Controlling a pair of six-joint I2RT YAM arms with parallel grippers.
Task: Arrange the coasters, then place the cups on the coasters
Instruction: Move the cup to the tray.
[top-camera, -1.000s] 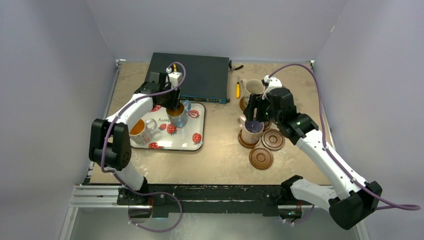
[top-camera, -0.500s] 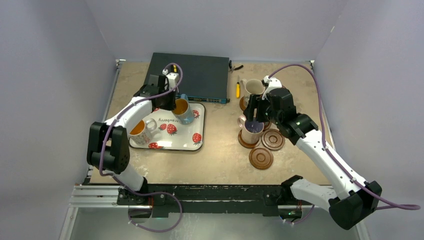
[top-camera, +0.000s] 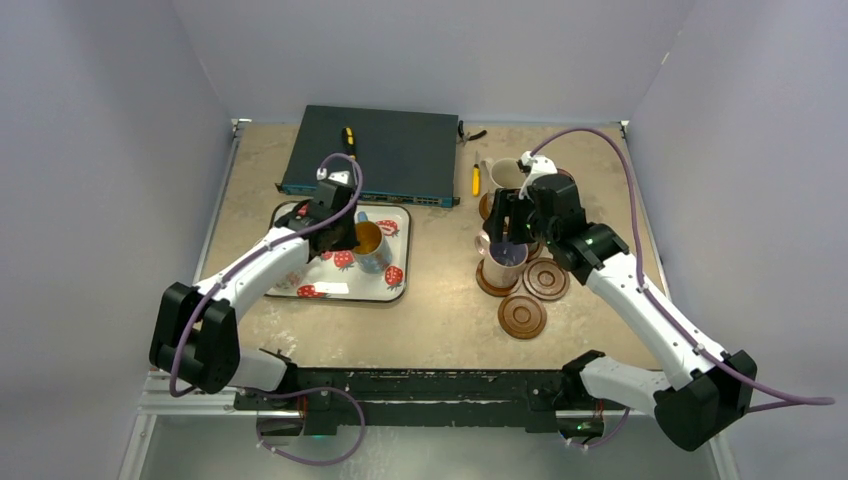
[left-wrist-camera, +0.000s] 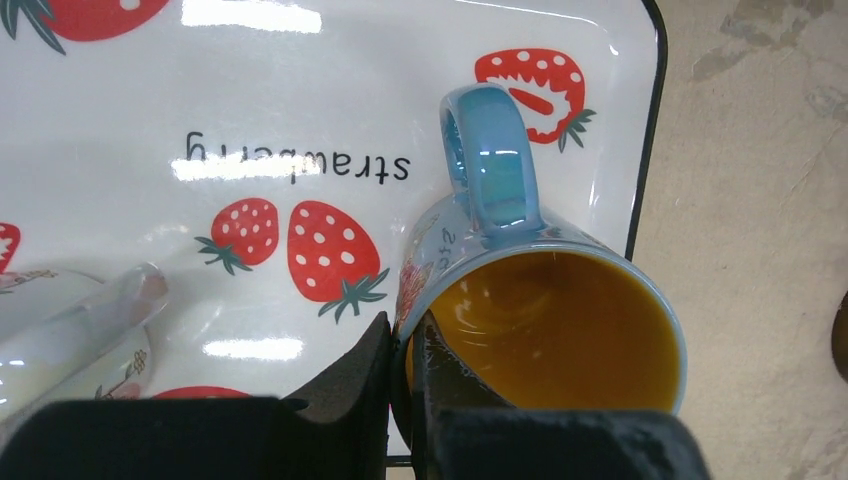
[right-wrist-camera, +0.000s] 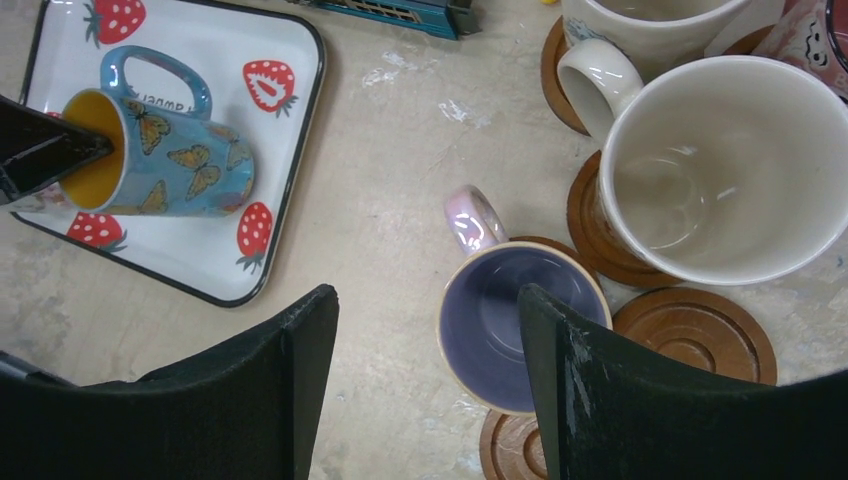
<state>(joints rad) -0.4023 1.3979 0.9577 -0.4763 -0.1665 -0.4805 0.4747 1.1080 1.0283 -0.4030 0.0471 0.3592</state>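
A blue butterfly cup (left-wrist-camera: 540, 320) with an orange inside hangs tilted over the strawberry tray (left-wrist-camera: 300, 100). My left gripper (left-wrist-camera: 405, 335) is shut on its rim, one finger inside and one outside. Beside it, the pearly handle of a second cup (left-wrist-camera: 80, 320) shows at the tray's left. My right gripper (right-wrist-camera: 425, 300) stands open above the purple-inside cup (right-wrist-camera: 500, 320), which sits on a coaster (top-camera: 497, 285). A cream cup (right-wrist-camera: 715, 170) rests on another coaster (right-wrist-camera: 600, 240), with a second cream cup (right-wrist-camera: 650, 20) behind it. Two coasters (right-wrist-camera: 695, 330) (top-camera: 522, 316) lie bare.
A black flat device (top-camera: 375, 150) lies at the back behind the tray, with a yellow-handled tool (top-camera: 348, 135) on it. A yellow screwdriver (top-camera: 475, 180) lies near the back cups. A pink-inside cup (right-wrist-camera: 820, 30) stands at the far right.
My left gripper has shut on the blue cup's rim and drawn it, tilted, toward the tray's near right. The right arm has hardly moved.
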